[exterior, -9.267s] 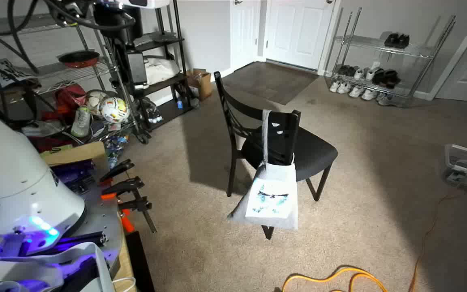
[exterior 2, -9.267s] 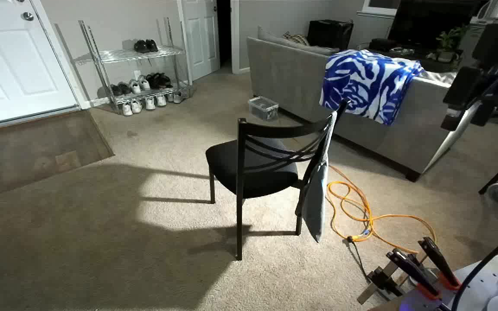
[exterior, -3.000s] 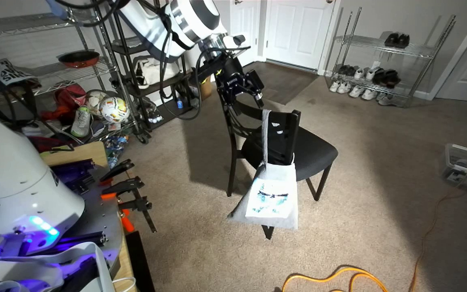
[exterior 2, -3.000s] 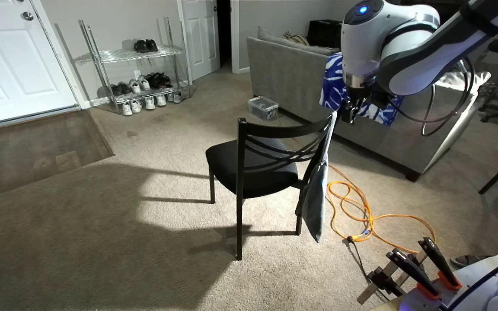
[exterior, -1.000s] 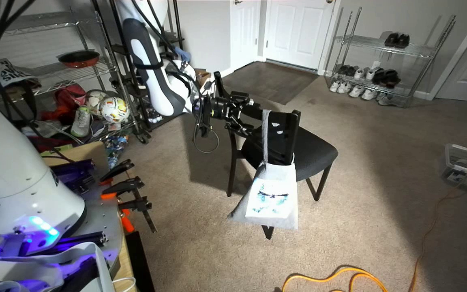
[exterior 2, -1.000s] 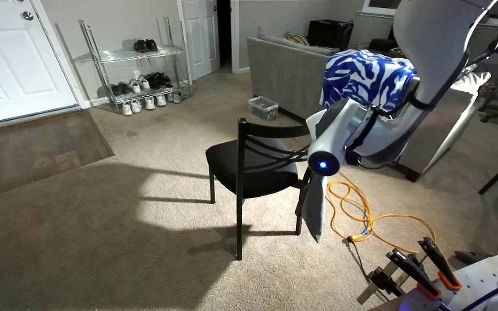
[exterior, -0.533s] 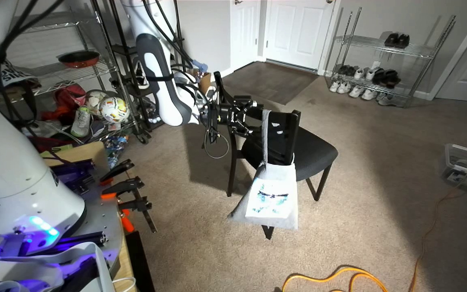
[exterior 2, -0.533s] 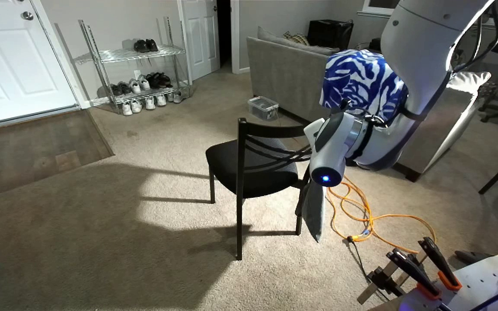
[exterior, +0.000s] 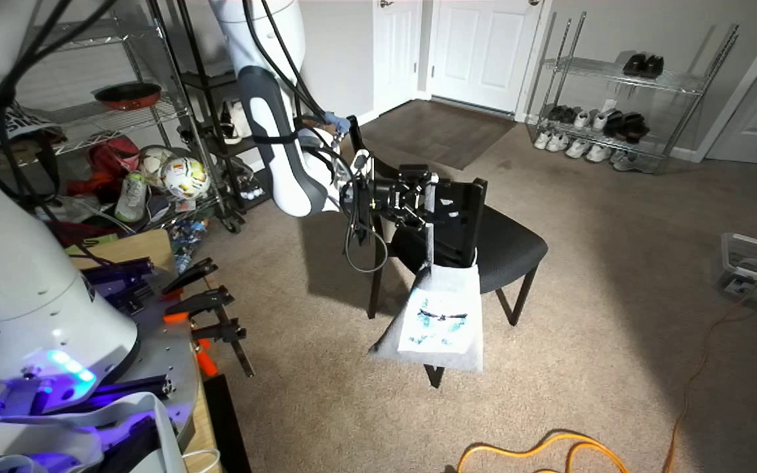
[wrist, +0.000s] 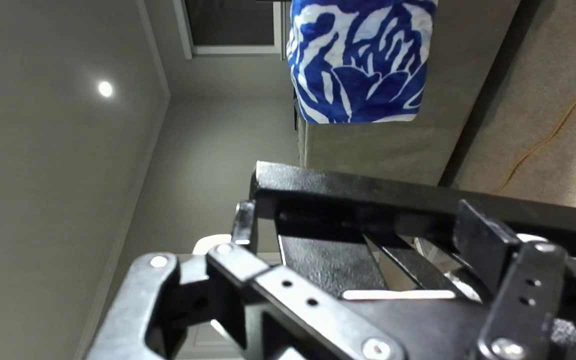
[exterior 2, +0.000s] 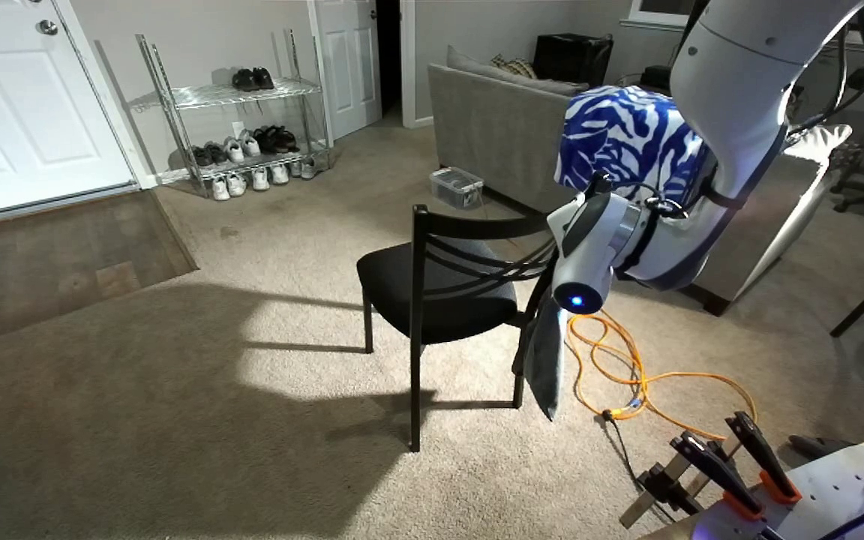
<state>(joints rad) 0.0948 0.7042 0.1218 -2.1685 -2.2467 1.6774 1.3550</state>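
Well, the black jointed hand (exterior: 429, 202) gapes wide, empty, just by the grey cloth strap (exterior: 430, 247) on the black slatted chair (exterior: 506, 246)

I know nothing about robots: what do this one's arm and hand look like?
The arm is white and smoothly rounded, with dark grey panels, a black strap and black cables. A small blue light glows on a round black cap. The gripper looks black from outside; in the wrist view its angular, jointed fingers look greyish, with shiny round pivots.
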